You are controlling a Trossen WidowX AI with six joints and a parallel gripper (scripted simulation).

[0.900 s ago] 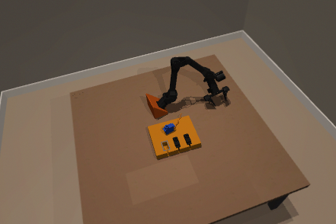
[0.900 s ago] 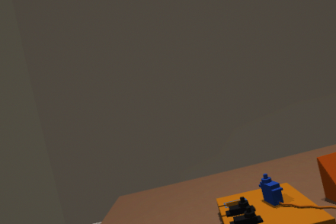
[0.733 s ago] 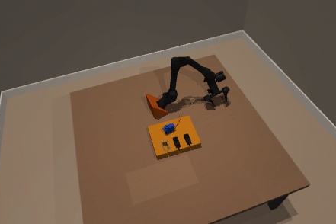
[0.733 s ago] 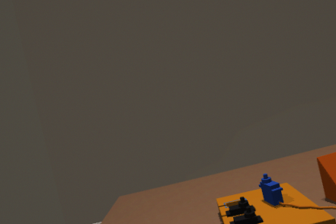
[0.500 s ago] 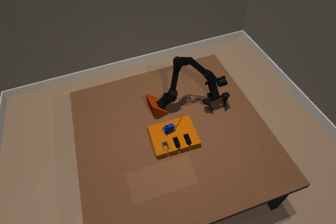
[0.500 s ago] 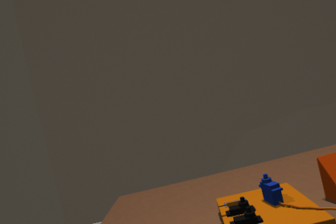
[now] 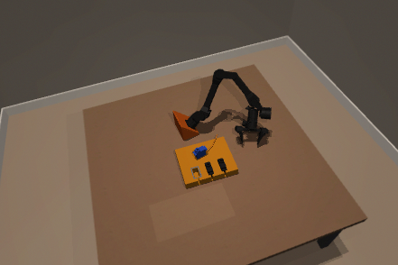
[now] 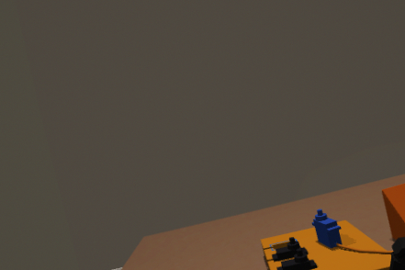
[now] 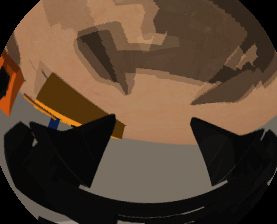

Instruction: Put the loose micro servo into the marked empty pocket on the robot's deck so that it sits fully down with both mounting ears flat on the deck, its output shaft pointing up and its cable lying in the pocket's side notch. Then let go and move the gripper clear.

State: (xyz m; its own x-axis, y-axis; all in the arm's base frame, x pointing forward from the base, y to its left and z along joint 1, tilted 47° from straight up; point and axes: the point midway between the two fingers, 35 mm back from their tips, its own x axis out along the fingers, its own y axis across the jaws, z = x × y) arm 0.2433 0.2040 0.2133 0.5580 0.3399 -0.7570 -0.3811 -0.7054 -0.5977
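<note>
The loose blue micro servo (image 7: 199,152) (image 8: 327,231) (image 9: 54,124) stands upright on the yellow-orange deck (image 7: 230,154) (image 8: 308,236) (image 9: 79,101), its output shaft pointing up. Its thin orange cable (image 7: 212,145) (image 8: 363,251) trails away across the deck, past its edge. The marked pocket (image 7: 196,171), with a pale outline, is empty at the deck's front left in the top view. My gripper (image 7: 251,143) (image 9: 154,119) is open with nothing between its fingers. It hangs beyond the deck's right side in the top view, well apart from the servo. In the wrist view the left finger partly hides deck and servo.
Two black servos (image 7: 208,169) (image 7: 222,165) sit in the deck beside the pocket, their cables at the front edge. The orange arm base (image 7: 182,126) (image 8: 397,208) stands behind the deck. A paler rectangle (image 7: 191,214) marks the table in front.
</note>
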